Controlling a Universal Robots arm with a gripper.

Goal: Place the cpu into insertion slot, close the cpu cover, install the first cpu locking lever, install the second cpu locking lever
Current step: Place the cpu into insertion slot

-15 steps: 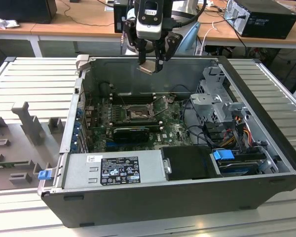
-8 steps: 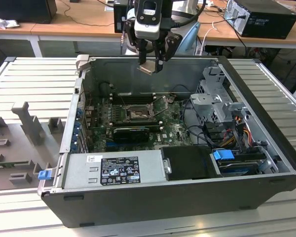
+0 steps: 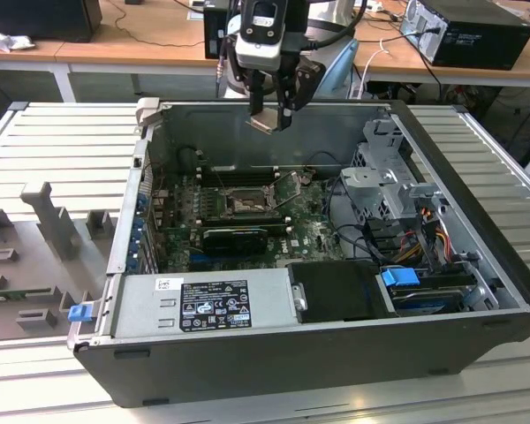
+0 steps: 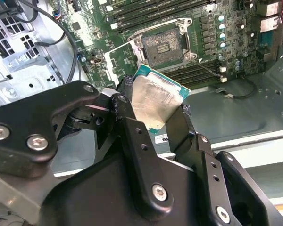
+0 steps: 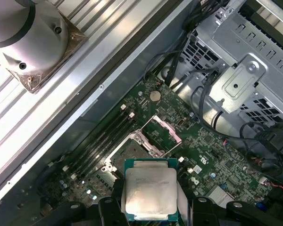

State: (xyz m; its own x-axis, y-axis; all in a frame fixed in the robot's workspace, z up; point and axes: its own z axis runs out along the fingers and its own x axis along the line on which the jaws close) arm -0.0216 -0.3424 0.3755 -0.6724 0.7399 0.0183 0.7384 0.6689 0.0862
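Observation:
My gripper (image 3: 272, 115) hangs above the open computer case, over its far wall, shut on the cpu (image 3: 264, 123). In both wrist views the cpu (image 4: 156, 100) (image 5: 150, 189) shows its silvery top and green edge, held by two opposite sides between the black fingers (image 4: 126, 101). The insertion slot (image 3: 245, 202) (image 4: 162, 44) (image 5: 131, 151) lies bare on the green motherboard below, well apart from the chip. The cpu cover (image 5: 163, 131) (image 4: 124, 55) stands flipped open beside the slot. A thin wire locking lever (image 4: 208, 68) sticks up next to the slot.
A black ribbed heatsink (image 3: 235, 237) sits just in front of the slot. The power supply box (image 3: 203, 300) fills the case front. A metal drive cage (image 3: 384, 177) and bundled cables (image 3: 353, 234) crowd the exterior view's right. Memory slots (image 4: 146, 14) run beside the socket.

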